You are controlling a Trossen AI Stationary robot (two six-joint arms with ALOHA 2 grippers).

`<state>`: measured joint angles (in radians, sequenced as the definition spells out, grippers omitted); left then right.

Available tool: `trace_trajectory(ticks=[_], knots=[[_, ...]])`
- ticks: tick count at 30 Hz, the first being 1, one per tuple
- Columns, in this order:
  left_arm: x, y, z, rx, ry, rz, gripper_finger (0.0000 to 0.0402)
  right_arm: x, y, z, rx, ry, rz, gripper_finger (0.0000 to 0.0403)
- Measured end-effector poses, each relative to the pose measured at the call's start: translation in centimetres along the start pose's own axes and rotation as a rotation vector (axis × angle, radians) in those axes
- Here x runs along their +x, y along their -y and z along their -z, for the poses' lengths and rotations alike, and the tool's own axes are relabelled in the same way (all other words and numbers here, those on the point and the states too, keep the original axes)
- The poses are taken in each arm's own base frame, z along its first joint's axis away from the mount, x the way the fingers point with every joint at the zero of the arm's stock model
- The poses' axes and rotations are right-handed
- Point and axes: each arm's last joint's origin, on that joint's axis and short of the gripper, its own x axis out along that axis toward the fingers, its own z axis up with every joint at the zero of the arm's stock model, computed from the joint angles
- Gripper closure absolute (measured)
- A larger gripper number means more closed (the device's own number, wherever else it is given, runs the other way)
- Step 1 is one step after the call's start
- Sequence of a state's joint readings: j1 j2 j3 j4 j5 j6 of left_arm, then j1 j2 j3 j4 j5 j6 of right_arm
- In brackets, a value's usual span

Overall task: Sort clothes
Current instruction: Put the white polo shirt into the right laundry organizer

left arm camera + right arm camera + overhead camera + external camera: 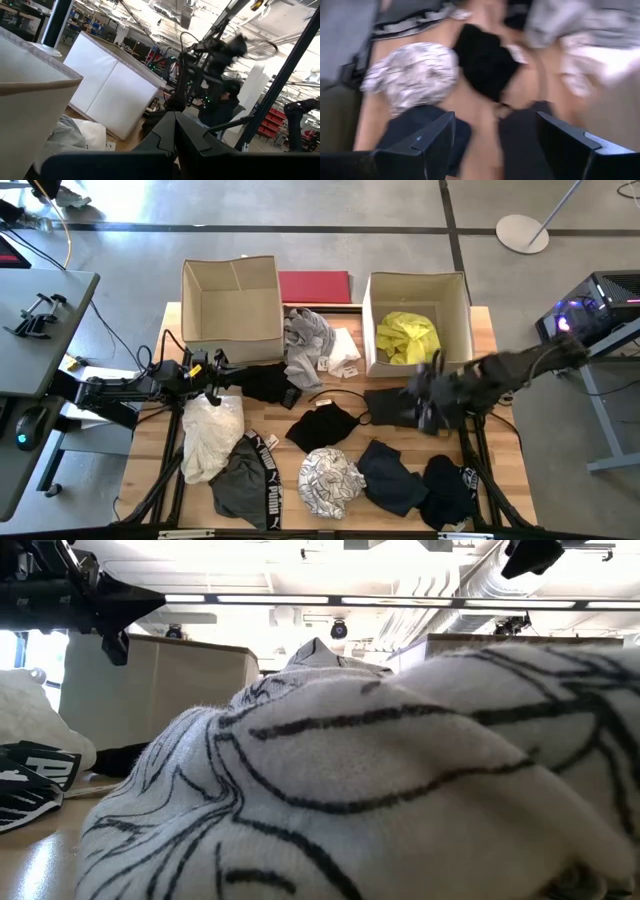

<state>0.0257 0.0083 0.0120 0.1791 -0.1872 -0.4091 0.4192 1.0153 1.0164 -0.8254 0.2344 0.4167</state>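
Eleven garments counted in all; ten lie on the table (484, 340) and one is already boxed.

Near edge, left corner to right corner:
- one grey garment with PUMA waistband (243, 482)
- one black-and-white print piece (330, 480), which fills the low view
- one dark navy piece (390, 476)
- one black piece (446, 492)

Just behind these, by the left edge: one cream-white garment (209, 432).

Mid-table:
- one black piece with a thin strap (320, 426)
- one dark garment (385, 408) towards the right edge
- one black piece (266, 385) near the left claw

Far side, between the boxes: one grey garment (306, 336), with one white piece (344, 352) beside it.

Two cardboard boxes stand at the far edge. The left box (231, 302) shows nothing inside. The right box (416, 285) holds the neon yellow garment (406, 338). One red board (315, 286) lies between them.

Right gripper (432, 408): jaws spread wide and holding nothing, over the right end of the dark garment.
Left gripper (213, 380): fingers pressed together and empty, waiting by the left edge.

Step in hand, as I judge it, is picking up that dark garment. To do it well:
- come down on a bunched fold, not the flat hem
- keep off the neighbouring strap
- pinch through to the cloth only
- lift above the box wall before carrying across
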Motion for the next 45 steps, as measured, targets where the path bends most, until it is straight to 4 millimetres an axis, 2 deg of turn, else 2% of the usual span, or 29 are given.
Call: trace_trajectory(ticks=[8,14,19,24,29,36,45], knots=[[0.0,0.0,0.1,0.002,-0.007,-0.006,0.0402,5.0,-5.6,1.6,-0.125,-0.057,-0.140,0.0144],[0.0,0.2,-0.3,-0.034,0.029,0.023,0.0402,8.4,-7.8,1.9,-0.237,-0.081,-0.227,0.0144],[-0.1,0.7,-0.7,0.006,0.071,0.084,0.0401,11.2,-9.2,0.8,-0.412,0.068,-0.270,0.0144],[-0.3,1.3,-1.5,0.042,0.157,0.140,0.0401,14.4,-9.0,-1.0,-0.503,0.257,-0.232,0.0144],[-0.4,1.5,-1.8,0.083,0.186,0.152,0.0401,18.0,-7.4,-1.5,-0.509,0.223,-0.287,0.0144],[-0.4,1.5,-1.7,0.070,0.177,0.162,0.0401,22.0,-6.1,0.1,-0.492,0.082,-0.328,0.0144],[-0.4,1.5,-1.7,-0.013,0.168,0.172,0.0401,24.8,-6.0,1.9,-0.347,-0.002,-0.282,0.0144]])
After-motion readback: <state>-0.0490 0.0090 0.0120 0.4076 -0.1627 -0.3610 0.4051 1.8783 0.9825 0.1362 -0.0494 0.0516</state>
